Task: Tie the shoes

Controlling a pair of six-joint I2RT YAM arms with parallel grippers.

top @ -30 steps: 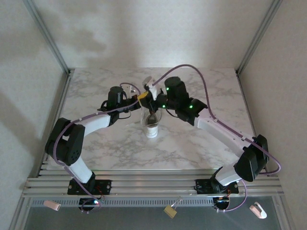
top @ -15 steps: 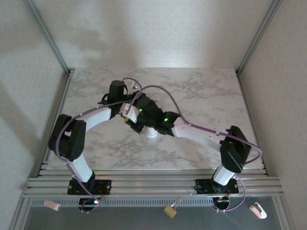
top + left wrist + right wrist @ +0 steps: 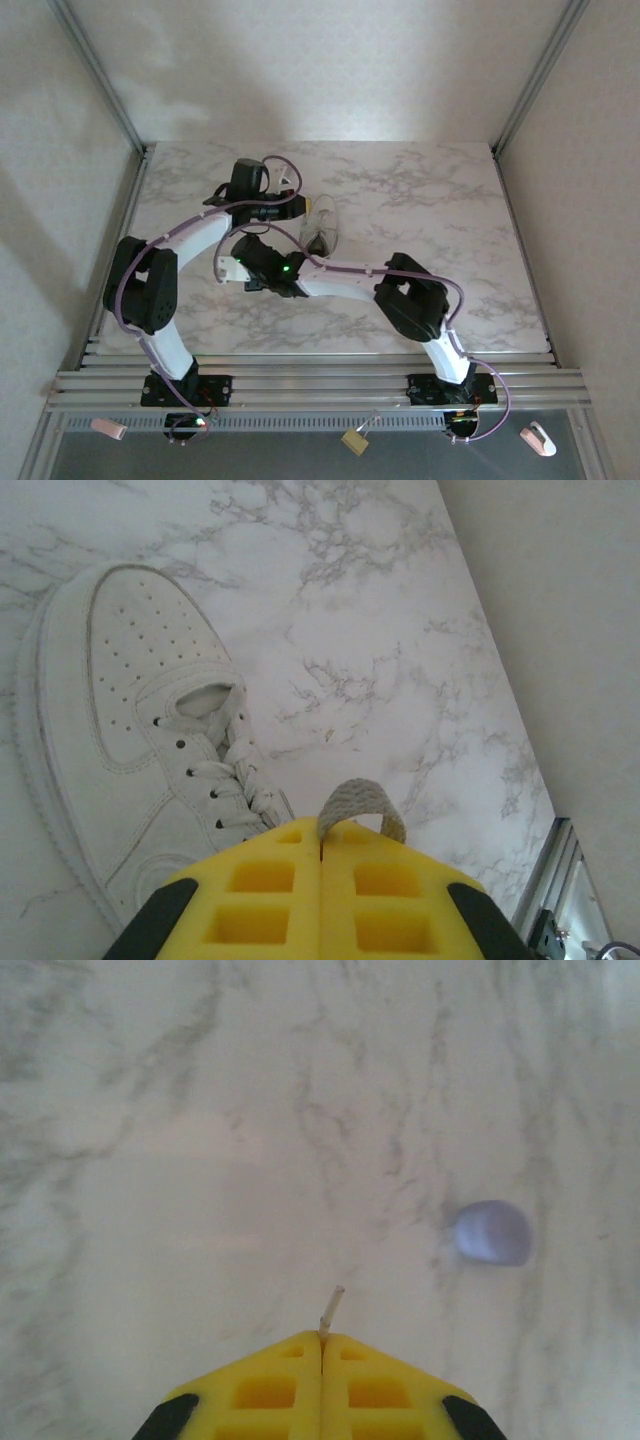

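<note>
right end effector (image 3: pixel 322 1340), reached across toward the left edge of the surface (image 3: pixel 450 200), is pinched tight on a thin lace end (image 3: pixel 332 1308), little of it poking out; a small purple object (image 3: pixel 492 1232) lies near. left end effector (image 3: pixel 322 830), toward the far edge, is clamped on a lace loop (image 3: pixel 361 802), the sneaker (image 3: pixel 322 226) just right of it. i judge this the tightening pull: i should draw both pinches apart evenly, low and slow, so the short end doesn't slip and the sneaker doesn't drag.

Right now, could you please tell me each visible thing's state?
Small white low-top sneaker: upright on its sole, laced.
Left end effector: shut on a white lace loop.
Right end effector: shut on a thin lace tip.
Small round purple object: lying loose on the marble table.
</note>
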